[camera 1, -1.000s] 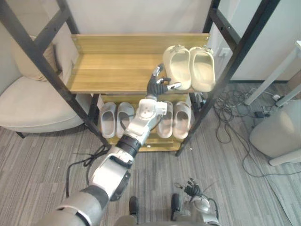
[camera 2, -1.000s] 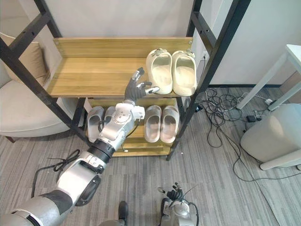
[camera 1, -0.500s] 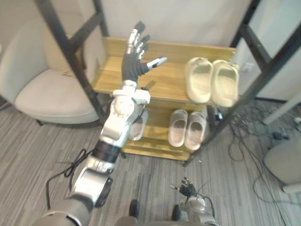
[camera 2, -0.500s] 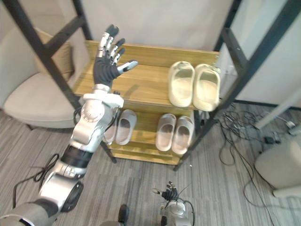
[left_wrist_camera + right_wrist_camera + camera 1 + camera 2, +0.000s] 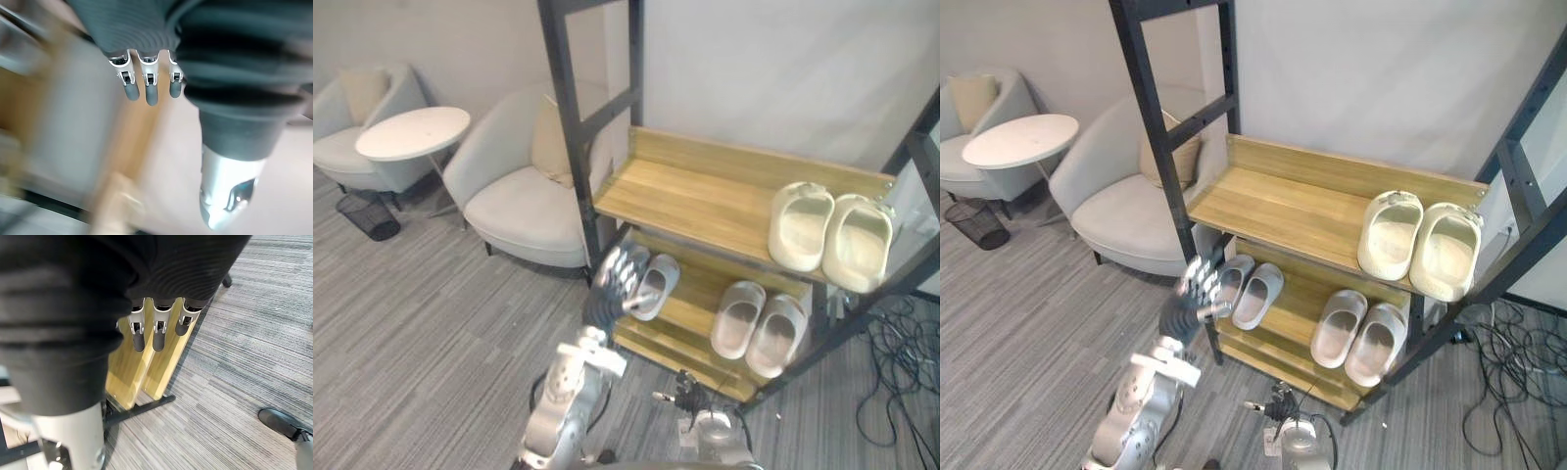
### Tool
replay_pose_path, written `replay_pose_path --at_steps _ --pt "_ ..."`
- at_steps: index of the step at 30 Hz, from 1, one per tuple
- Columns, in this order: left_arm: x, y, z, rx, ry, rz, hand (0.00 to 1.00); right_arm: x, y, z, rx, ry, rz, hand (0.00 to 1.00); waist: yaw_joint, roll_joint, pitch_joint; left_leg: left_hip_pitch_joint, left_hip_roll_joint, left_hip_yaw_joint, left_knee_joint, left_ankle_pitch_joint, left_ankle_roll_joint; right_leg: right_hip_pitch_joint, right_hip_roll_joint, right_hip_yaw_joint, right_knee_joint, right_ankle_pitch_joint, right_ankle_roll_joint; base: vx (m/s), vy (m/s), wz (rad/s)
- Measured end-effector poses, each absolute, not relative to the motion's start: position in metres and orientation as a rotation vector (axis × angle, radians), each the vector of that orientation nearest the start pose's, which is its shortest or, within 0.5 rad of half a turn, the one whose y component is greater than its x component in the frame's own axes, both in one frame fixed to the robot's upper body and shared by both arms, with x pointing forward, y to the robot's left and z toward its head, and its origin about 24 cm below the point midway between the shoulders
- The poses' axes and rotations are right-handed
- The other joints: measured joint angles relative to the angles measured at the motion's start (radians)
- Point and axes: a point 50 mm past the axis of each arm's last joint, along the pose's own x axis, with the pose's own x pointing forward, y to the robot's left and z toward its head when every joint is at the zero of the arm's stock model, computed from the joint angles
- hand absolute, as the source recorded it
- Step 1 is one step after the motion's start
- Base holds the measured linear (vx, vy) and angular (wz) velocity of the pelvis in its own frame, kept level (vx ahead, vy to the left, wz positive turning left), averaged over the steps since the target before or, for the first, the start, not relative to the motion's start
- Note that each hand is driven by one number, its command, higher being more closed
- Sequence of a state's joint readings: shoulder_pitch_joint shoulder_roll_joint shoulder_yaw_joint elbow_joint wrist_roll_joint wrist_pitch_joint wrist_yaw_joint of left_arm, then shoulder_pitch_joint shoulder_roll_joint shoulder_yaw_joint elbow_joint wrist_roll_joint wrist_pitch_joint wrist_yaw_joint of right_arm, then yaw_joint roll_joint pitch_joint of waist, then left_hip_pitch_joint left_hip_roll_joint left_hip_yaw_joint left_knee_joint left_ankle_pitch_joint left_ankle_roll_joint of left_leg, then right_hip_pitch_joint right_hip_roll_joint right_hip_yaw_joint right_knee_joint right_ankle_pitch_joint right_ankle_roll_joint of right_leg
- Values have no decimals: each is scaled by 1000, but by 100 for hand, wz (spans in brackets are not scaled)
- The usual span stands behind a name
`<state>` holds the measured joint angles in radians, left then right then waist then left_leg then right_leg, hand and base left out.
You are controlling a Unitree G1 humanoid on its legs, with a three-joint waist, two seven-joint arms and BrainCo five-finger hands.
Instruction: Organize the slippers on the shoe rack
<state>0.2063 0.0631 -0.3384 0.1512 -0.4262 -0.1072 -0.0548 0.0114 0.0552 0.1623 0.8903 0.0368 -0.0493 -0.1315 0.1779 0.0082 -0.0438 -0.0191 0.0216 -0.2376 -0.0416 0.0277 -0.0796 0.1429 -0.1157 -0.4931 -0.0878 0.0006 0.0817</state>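
A cream pair of slippers point(image 5: 827, 230) stands side by side at the right end of the wooden upper shelf point(image 5: 705, 191). On the lower shelf lie two pale grey pairs, one at the left point(image 5: 651, 284) and one at the right point(image 5: 759, 323). My left hand point(image 5: 610, 294) is raised in front of the left grey pair with straight, spread fingers point(image 5: 151, 93), holding nothing and partly covering one slipper. My right hand point(image 5: 690, 397) hangs low by the floor, its fingers point(image 5: 154, 335) straight and empty, near the rack's wooden base point(image 5: 142, 367).
Black metal posts point(image 5: 570, 127) frame the rack. A light armchair point(image 5: 524, 211) stands against its left side. Further left are a round white table point(image 5: 411, 132), a second chair point(image 5: 352, 127) and a black wire bin point(image 5: 370, 215). Cables point(image 5: 901, 362) lie on the carpet at right.
The whole view has swung left and pulled back, so the camera moved. My left hand has dropped from above the upper shelf to lower-shelf height. The slippers keep their places.
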Motion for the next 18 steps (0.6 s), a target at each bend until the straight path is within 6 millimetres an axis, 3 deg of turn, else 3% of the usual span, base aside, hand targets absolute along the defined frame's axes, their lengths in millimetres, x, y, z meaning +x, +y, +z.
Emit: replay_pose_path --at_steps 2,5,8,12,18 --pt "167 109 -79 -298 531 -174 0 150 -117 -138 -51 861 32 0 -3 -4 2 3 -4 -10 5 0 0 4 4 -5 11 -8 -3 -18 -37 11" --pt "124 133 -130 -149 822 -112 0 125 -127 -151 -72 954 20 0 -19 -19 17 19 -14 -47 16 0 -1 27 -3 -33 38 -28 1 -11 -21 30" --pt "124 145 -140 -59 869 -82 0 114 -137 -156 -114 999 15 0 -18 -15 30 27 -17 -53 17 0 -1 31 -11 -40 62 -55 4 -55 0 11" --pt "120 162 -147 66 916 -29 0 112 -137 -157 -130 1003 23 0 -27 -15 34 39 -12 -51 12 -5 -6 27 -11 -23 68 -58 2 -39 0 -9" --pt "114 175 -149 98 937 53 0 113 -136 -158 -131 1017 26 0 -26 -18 58 36 -16 -42 37 -18 -9 15 -17 3 87 -61 2 4 2 -9"
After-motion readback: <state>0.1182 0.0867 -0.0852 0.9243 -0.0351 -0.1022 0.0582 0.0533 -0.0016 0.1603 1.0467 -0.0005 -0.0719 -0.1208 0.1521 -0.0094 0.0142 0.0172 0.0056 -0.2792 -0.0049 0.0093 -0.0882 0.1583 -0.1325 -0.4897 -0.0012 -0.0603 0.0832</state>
